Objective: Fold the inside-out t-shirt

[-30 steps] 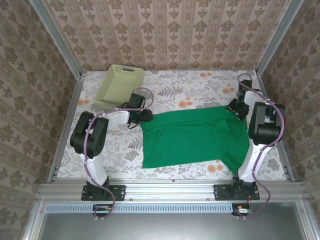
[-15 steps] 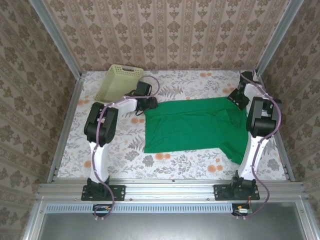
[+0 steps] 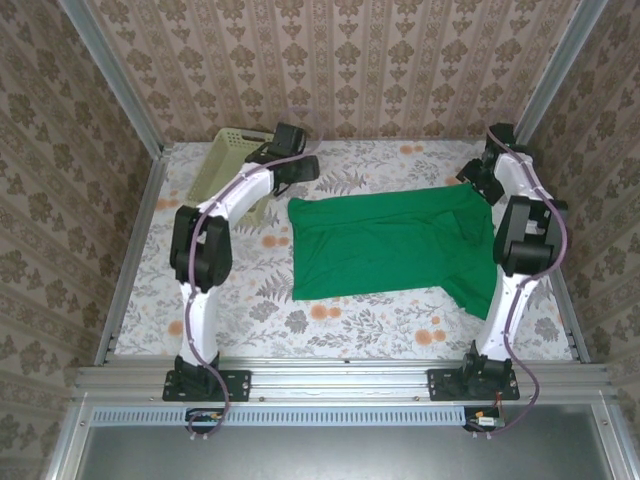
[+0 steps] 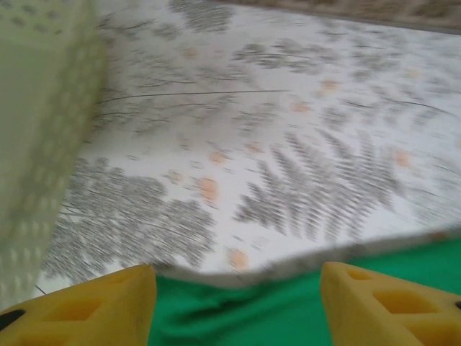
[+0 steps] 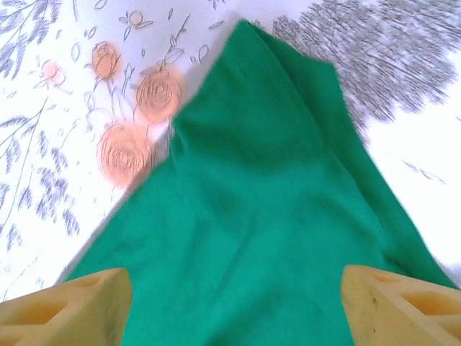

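Top external shows the inside-out t-shirt [image 3: 385, 245] spread flat on the flowered table [image 3: 350, 320], right of centre, between my two arms. My left gripper [image 3: 304, 169] hangs by the shirt's far left corner, close to the basket [image 3: 222, 165], its yellow fingers [image 4: 94, 306] wide apart with green cloth below them. My right gripper [image 3: 474, 178] hangs over the far right sleeve, its jaws likewise wide apart above the fabric.

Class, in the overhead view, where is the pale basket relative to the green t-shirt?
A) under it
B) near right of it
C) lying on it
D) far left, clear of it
D: the basket stands at the far left corner, clear of the t-shirt spread flat.
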Tool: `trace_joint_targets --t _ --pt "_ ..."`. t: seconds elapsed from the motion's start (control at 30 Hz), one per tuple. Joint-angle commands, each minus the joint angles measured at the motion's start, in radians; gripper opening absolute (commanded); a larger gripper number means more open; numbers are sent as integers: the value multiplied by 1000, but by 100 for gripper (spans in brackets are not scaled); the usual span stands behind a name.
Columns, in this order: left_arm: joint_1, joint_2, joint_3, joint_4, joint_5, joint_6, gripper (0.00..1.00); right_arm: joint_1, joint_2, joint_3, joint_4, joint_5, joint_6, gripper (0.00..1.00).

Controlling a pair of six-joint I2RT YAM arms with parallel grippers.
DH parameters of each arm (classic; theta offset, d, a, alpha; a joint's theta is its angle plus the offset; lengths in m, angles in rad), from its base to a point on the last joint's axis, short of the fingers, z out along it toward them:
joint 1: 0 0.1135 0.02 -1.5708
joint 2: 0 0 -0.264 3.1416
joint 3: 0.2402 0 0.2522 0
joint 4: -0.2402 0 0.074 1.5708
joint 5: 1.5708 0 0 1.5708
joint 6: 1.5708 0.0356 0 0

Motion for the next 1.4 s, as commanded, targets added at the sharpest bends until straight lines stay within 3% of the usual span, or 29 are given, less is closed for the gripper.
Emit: trace_joint_targets --t 0.0,0.23,0.37,0.47,0.6,0.83,1.0,1.27,1.37 --pt "-73 -174 -120 -65 24 -7 64 10 -234 -171 -21 1 -18 79" --pt "-254 -503 -569 -108 -55 -90 65 46 -670 -614 -39 29 -6 80" --pt "-367 -640 -780 -156 -117 -147 68 47 -895 -788 -99 65 1 80" --pt "-410 -709 -935 -130 -104 -219 69 50 -1025 -881 -158 85 6 81" --pt "-410 -729 -1090 24 -56 -277 69 81 -1115 -983 -162 89 40 81" --pt "-369 -667 -1173 257 -13 -256 65 113 -1083 -1018 -147 123 122 83" --pt "-344 -604 -1165 284 -6 -256 50 102 -1079 -1076 -122 190 170 83" --pt "-281 -621 -1183 277 -23 -230 9 105 -1006 -1110 -78 209 218 82" --pt "-224 -668 -1213 287 -6 -219 0 146 -976 -1107 -71 203 235 81"
